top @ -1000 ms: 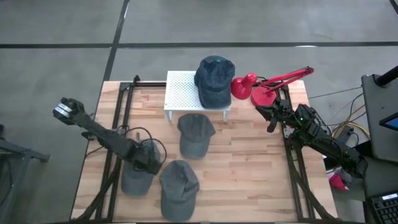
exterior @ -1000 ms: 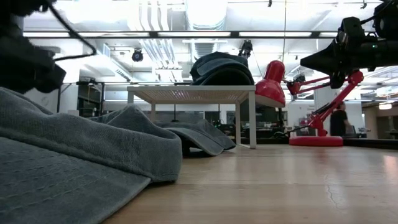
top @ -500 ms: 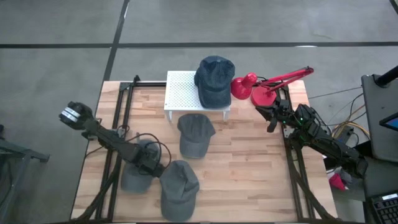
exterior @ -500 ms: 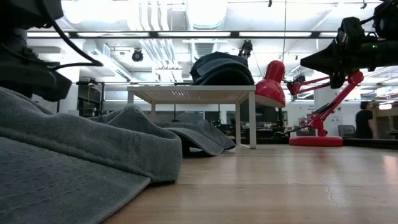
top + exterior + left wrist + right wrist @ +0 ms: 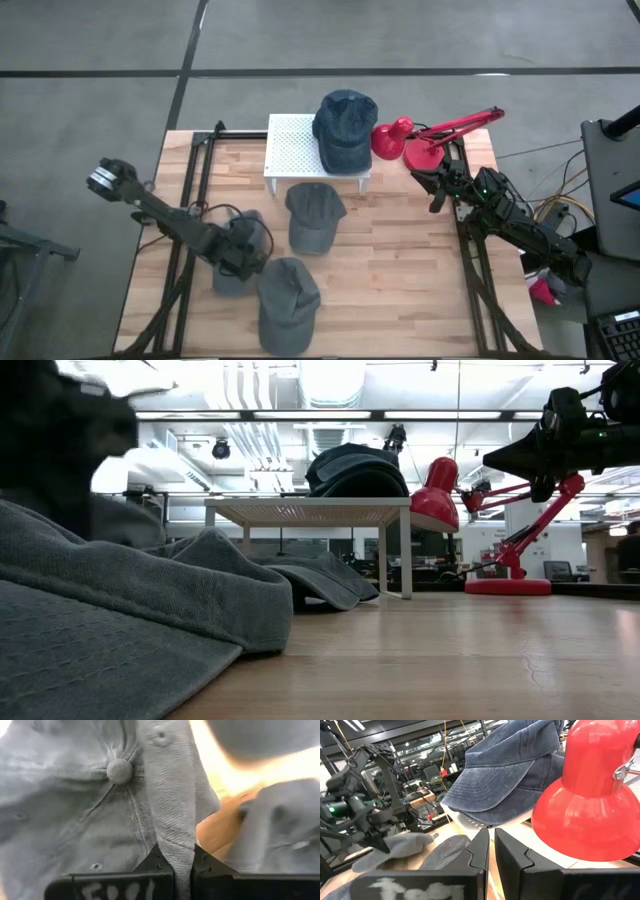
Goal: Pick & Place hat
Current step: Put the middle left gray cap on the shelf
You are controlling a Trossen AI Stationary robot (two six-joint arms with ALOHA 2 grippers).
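Overhead, the left gripper [image 5: 243, 258] sits low over the near-left of the wooden slatted table [image 5: 400, 290], on a crumpled grey cotton cap [image 5: 230, 272] that lies just beside a second grey cap [image 5: 288, 302] at the near edge. A third grey cap [image 5: 312, 216] rests mid-table, and a blue denim cap [image 5: 345, 130] sits on the white perforated stand [image 5: 290, 148] at the far side, next to the red desk lamp [image 5: 432, 140]. The right gripper [image 5: 437, 188] waits at the far right.

From table height, grey cloth [image 5: 120, 610] fills the near left and the stand [image 5: 310, 512] with its blue cap [image 5: 355, 470] stands beyond; the left gripper is only a dark blur here.

Through the left wrist camera, the two fingers [image 5: 160, 865] are clamped on one thin fold of the grey cap [image 5: 100, 795], below its top button [image 5: 119, 770]. That pinch looks slight: the fold may slide out on the lift, or the cap may drag its neighbour.

Through the right wrist camera, the right fingers [image 5: 480, 852] stand almost together, holding nothing, near the blue cap [image 5: 505, 765] and lamp shade [image 5: 590, 795]; a careless swing could knock either.
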